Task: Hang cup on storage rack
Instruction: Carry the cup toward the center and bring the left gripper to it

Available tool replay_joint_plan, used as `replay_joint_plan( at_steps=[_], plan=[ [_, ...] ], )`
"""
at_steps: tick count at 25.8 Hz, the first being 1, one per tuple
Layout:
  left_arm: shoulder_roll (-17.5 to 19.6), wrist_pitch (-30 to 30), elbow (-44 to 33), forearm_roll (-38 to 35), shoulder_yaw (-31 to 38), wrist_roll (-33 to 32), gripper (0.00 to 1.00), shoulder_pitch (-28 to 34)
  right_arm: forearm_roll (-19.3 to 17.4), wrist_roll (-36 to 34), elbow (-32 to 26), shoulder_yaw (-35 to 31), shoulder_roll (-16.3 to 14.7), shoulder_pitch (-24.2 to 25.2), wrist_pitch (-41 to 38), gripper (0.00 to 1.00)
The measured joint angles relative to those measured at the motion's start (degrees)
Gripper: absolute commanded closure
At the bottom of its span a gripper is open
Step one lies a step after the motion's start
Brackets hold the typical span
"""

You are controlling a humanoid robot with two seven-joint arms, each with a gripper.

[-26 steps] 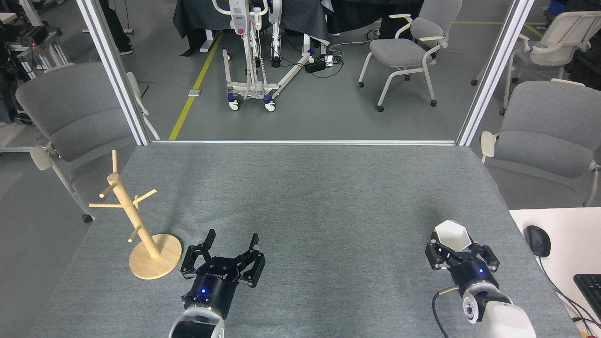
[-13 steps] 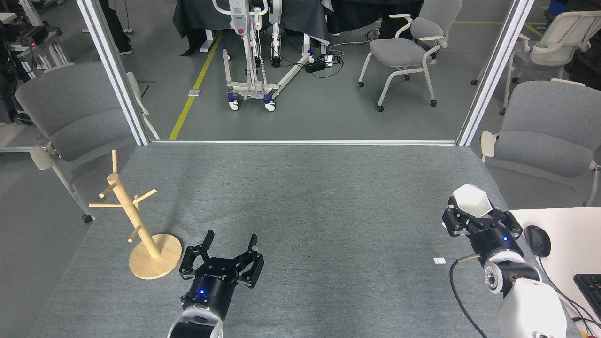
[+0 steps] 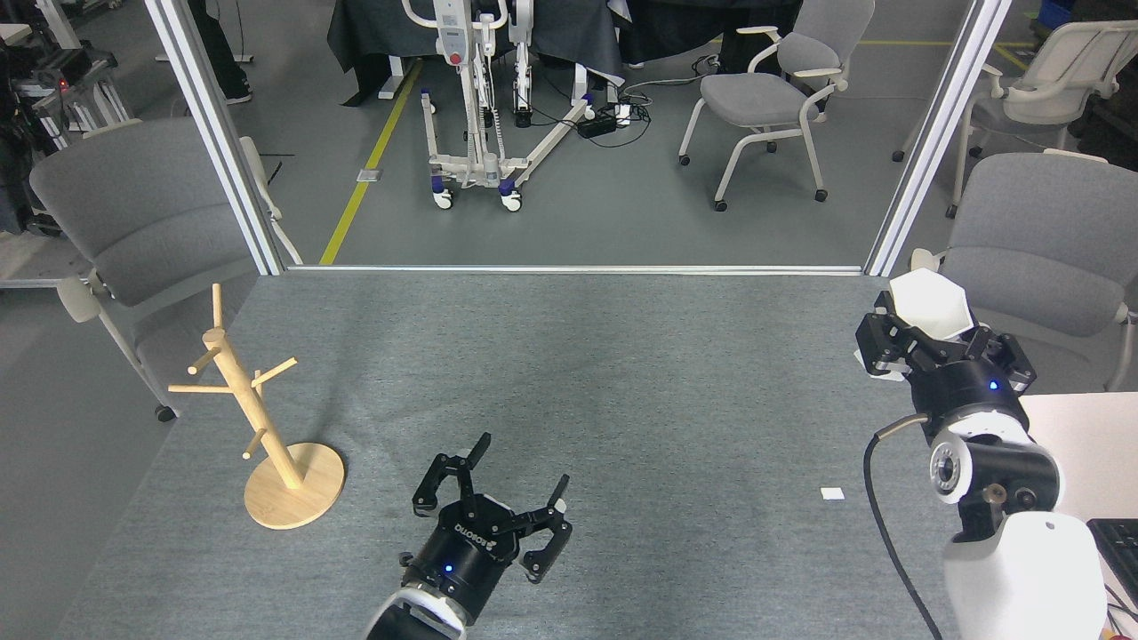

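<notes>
White faceted hexagonal cup [image 3: 932, 304] now rides high at the tabletop's [image 3: 622, 373] right edge, clamped in the right gripper [image 3: 925, 342] fingers; left gripper [image 3: 498, 484], fingers apart, has shifted rightward, away from the light wooden mug-tree rack [image 3: 267, 418], suggesting a handover

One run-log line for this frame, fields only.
stage: cup lifted, not hung | right gripper: shut on cup, raised at table's right edge | left gripper: open, empty | rack: upright, left, pegs bare
</notes>
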Motion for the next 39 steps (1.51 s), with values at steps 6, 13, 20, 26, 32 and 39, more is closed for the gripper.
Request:
replay_joint_plan(
  at_steps=[6,13,20,26,32,39],
  plan=[
    [-2.1,0.2,3.9,-3.3,-7.5,-3.5,0.01,-5.2,2.5,2.6,-4.4,14.8,0.5,-0.9,20.0,0.74],
    [-4.6,-1.0,8.0,-3.7,-11.0,-4.5,0.01,-12.2,9.9,4.3,-4.4,31.6,3.6,-2.5,42.0,0.74],
    [-5.9,-4.1,11.8,-3.3,-12.3,-4.6,0.01,-15.7,12.1,4.9,-4.2,34.4,6.5,-2.6,45.3,0.75],
    [-6.1,-4.6,12.9,-3.0,-12.7,-5.7,0.01,-18.2,12.3,7.9,-3.9,36.8,8.1,-2.6,45.3,0.74],
    [-6.2,-4.7,14.5,-2.6,-12.9,-7.1,0.01,-20.3,12.2,9.4,-2.8,39.5,9.7,-2.1,45.3,0.75],
    [-6.2,-5.3,17.5,-0.9,-13.4,-7.2,0.01,-20.7,12.2,9.5,-2.4,40.4,10.2,-1.8,45.1,0.75]
  ],
)
